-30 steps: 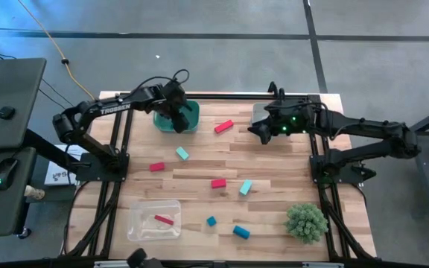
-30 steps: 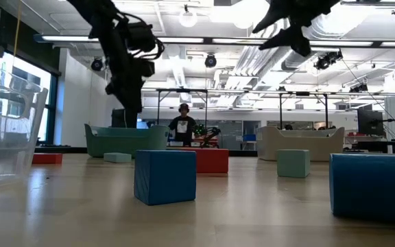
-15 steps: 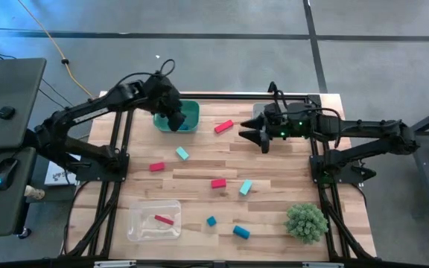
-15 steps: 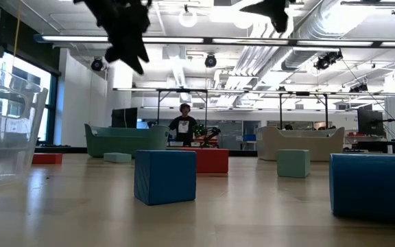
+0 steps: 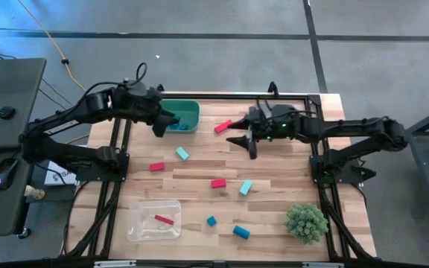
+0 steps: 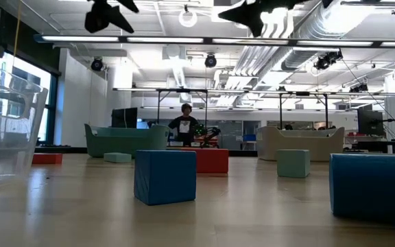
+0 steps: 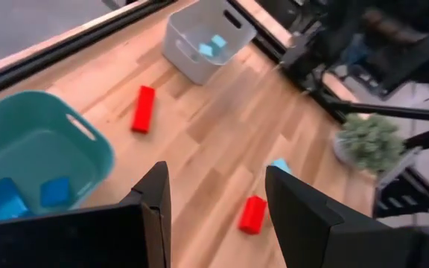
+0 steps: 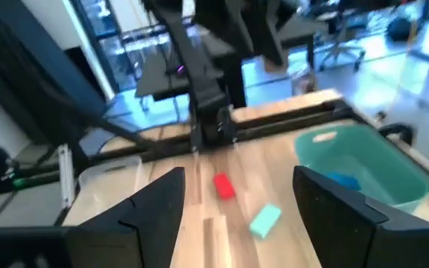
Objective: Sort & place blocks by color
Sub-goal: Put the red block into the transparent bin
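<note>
Since the blocks (image 5: 218, 183) scattered across the counter (image 5: 274, 186) look small, rigid, light and smooth-faced, each is best pinched across two flat opposite sides, while the left gripper (image 5: 159, 123) and right gripper (image 5: 243, 140) are held released, empty, above them.

Grey concrete floor (image 5: 222, 52), ceiling lights (image 6: 188, 19), exposed ducts (image 6: 334, 31)

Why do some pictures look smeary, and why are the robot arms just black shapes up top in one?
In the right wrist view, the whole picture is smeared, the teal bin and red block soft-edged. In the low view, bright ceiling lights sit behind the arms, so they show as dark silhouettes. The high view looks evenly lit and sharp.
</note>
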Available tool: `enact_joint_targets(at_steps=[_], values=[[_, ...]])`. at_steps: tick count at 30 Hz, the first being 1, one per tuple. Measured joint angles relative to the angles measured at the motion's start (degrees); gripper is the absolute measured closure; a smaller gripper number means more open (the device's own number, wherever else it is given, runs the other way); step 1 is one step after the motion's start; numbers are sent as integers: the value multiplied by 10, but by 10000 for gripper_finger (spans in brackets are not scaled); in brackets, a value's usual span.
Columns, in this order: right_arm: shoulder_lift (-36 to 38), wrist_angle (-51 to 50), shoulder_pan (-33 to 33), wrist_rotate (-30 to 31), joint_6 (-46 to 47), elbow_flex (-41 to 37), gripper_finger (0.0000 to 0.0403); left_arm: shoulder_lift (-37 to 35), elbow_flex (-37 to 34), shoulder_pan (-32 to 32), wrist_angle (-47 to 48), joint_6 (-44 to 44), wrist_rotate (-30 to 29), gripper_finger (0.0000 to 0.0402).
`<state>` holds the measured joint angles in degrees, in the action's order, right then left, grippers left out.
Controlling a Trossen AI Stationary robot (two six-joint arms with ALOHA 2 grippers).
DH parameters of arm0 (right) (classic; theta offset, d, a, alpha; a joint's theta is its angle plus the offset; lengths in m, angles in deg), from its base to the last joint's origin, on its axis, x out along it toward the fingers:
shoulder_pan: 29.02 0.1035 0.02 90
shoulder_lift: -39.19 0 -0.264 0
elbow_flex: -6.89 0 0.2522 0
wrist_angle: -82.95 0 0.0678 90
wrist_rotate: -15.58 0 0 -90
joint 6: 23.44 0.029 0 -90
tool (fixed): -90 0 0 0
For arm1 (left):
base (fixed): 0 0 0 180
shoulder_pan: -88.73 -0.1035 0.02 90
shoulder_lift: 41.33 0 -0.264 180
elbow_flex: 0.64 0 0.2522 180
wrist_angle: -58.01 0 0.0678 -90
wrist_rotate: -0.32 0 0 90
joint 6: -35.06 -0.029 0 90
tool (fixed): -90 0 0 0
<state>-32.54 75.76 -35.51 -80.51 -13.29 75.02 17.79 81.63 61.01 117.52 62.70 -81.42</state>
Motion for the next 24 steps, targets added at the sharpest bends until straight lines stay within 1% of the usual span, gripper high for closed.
enact_joint_targets(at_steps=[5, 9, 16, 24], values=[[-45, -25, 13, -6, 3, 0, 162, -14, 0, 28, 26, 36, -6, 266], [-82, -61, 30, -7, 19, 0, 162, -15, 0, 54, 53, 67, -37, 266], [-147, -88, 70, -11, 18, 0, 162, -12, 0, 88, 77, 82, -80, 266], [-221, -88, 106, -12, -1, 0, 162, -12, 0, 113, 79, 99, -81, 266]])
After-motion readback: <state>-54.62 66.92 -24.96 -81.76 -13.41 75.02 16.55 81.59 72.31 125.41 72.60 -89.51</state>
